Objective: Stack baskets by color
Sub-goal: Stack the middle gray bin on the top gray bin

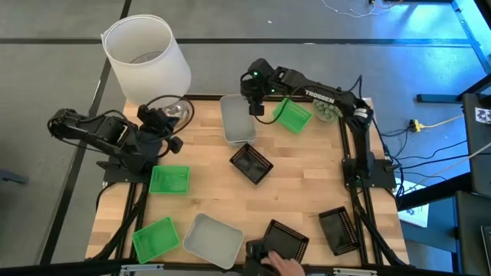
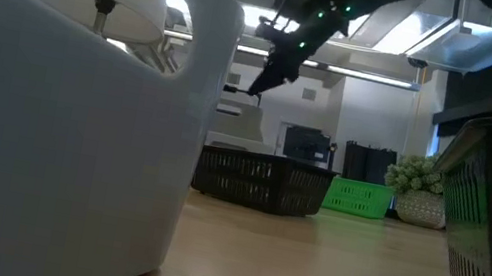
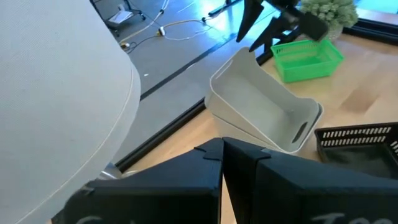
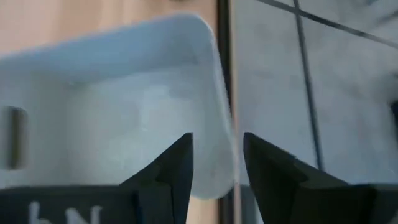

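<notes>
Pale wood makes up the table [image 1: 307,192], with a big white lampshade [image 1: 146,57] standing off its far left corner. Beside that the left arm waits, its left gripper [image 3: 222,163] pressed shut on nothing. The right gripper [image 4: 216,163] hangs above the far rim of two nested grey-white baskets [image 1: 238,120] at the far edge, fingers spread, holding nothing. A third grey-white basket [image 1: 212,240] sits at the near edge. Green baskets are apart: one by the plant [image 1: 327,111] at the far right [image 1: 292,116], two on the left [image 1: 169,179] [image 1: 156,238]. Black baskets: one mid-table [image 1: 252,163], one near right [image 1: 337,229], one at the near edge [image 1: 285,239], with a person's hand [image 1: 281,264] touching it.
</notes>
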Robot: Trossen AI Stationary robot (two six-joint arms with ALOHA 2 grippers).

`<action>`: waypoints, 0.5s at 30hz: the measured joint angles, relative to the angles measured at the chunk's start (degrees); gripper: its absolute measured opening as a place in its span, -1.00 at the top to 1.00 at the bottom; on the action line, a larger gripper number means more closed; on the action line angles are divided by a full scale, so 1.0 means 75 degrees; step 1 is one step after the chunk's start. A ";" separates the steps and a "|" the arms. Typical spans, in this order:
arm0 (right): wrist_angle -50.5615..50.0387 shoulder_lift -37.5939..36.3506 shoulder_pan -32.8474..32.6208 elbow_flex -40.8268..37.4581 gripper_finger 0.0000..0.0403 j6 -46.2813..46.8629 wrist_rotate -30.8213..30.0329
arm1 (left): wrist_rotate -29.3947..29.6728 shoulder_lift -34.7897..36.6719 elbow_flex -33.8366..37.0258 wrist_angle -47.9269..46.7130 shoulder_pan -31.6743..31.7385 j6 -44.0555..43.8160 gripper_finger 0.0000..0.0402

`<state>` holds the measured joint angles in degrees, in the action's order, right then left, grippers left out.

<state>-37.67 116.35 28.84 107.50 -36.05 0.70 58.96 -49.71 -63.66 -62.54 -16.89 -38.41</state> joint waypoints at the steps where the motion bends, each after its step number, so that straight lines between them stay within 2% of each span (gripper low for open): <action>1: 0.0014 0.0072 0.0000 0.0000 0.31 -0.0021 -0.0208 | 0.0000 0.0002 0.0000 0.0000 0.0035 0.0000 1.00; 5: 0.0088 0.0315 0.0006 -0.0009 0.31 -0.0051 -0.0695 | -0.0006 0.0003 0.0000 0.0000 0.0150 0.0003 1.00; 12: 0.0373 0.0651 0.0048 -0.0009 0.32 -0.0078 -0.0689 | -0.0012 0.0003 0.0000 0.0000 0.0188 0.0009 1.00; 15: 0.0487 0.0715 0.0055 -0.0009 0.40 -0.0067 -0.0686 | -0.0014 0.0003 0.0000 0.0000 0.0188 0.0009 1.00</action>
<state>-34.02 121.71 29.26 107.44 -36.56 -4.45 58.85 -49.69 -63.66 -62.54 -15.49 -38.35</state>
